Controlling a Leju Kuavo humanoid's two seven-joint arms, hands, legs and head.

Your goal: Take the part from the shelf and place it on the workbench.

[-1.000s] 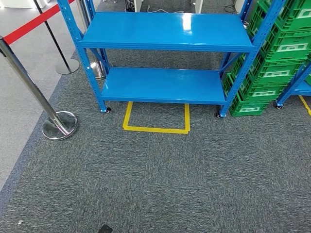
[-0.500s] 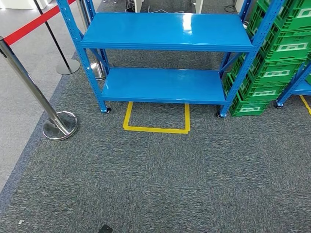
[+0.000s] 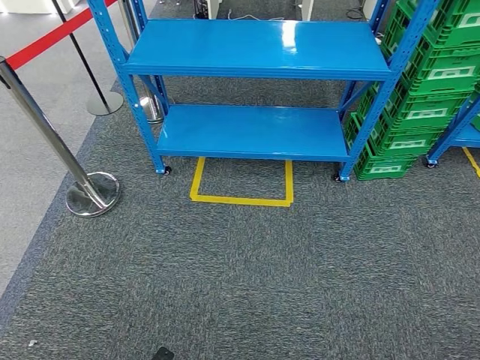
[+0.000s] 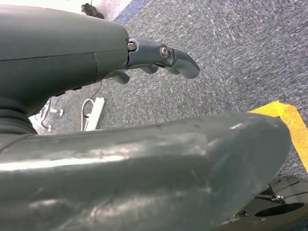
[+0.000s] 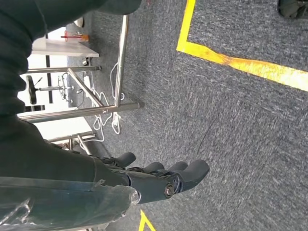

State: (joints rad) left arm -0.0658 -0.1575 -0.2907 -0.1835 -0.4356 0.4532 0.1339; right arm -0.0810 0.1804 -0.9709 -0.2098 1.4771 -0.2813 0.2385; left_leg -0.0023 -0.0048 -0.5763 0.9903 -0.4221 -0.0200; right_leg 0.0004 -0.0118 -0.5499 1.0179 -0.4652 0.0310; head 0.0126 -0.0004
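Note:
A blue metal shelf (image 3: 257,49) stands ahead of me in the head view, with a top board and a lower board (image 3: 252,131), both showing bare glossy blue. My left hand (image 4: 91,57) hangs over grey carpet in the left wrist view, fingers (image 4: 178,60) stretched out, thumb apart, holding nothing. My right hand (image 5: 145,180) also hangs over the carpet in the right wrist view, its fingers (image 5: 188,171) extended and nothing in them.
A yellow taped rectangle (image 3: 243,199) marks the carpet in front of the shelf. Chrome stanchions (image 3: 91,191) with a red belt (image 3: 45,37) stand on my left. Stacked green crates (image 3: 430,90) lean by the shelf's right post. A metal-legged table (image 5: 72,48) appears in the right wrist view.

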